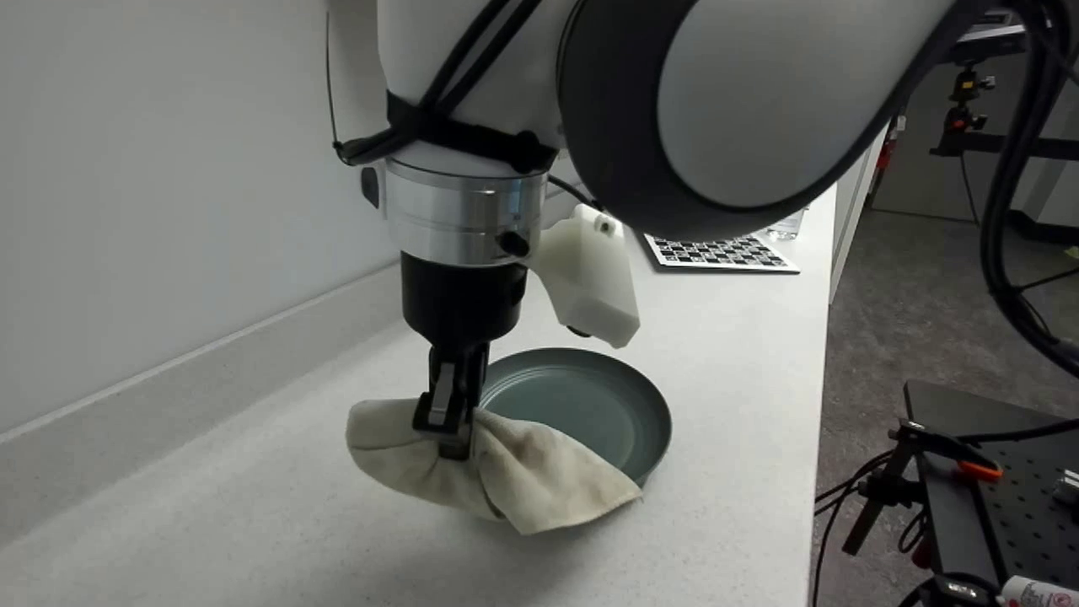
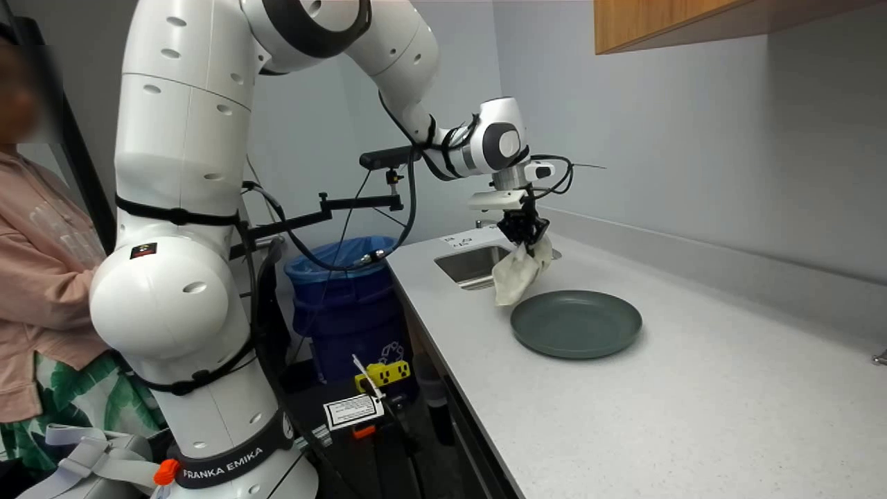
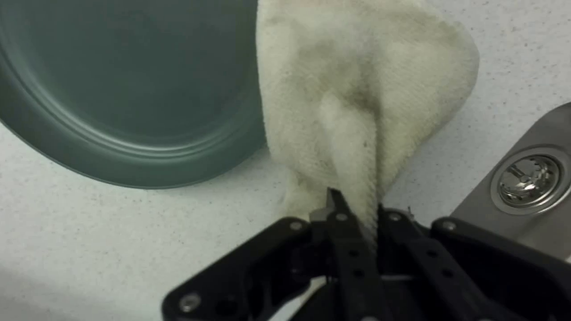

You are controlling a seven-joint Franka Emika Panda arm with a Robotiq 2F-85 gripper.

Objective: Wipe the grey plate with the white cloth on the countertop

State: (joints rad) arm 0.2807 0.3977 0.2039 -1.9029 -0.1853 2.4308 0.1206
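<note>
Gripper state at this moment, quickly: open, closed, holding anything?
Gripper: closed, holding the white cloth, which hangs down from it.

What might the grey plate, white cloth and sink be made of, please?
Grey plate: ceramic or plastic, I can't tell; satin, by its soft highlight. White cloth: probably terry or microfibre; matte, fuzzy pile shows. Sink: likely stainless steel; satin, from its grey metallic sheen.

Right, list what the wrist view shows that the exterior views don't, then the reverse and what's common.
Only the wrist view clearly shows the sink strainer. Only the exterior views, between them, show the Franka arm, checkered board, blue recycling bin and overhead cabinet. All share the white cloth held in the gripper, the grey-green plate and the countertop.
</note>
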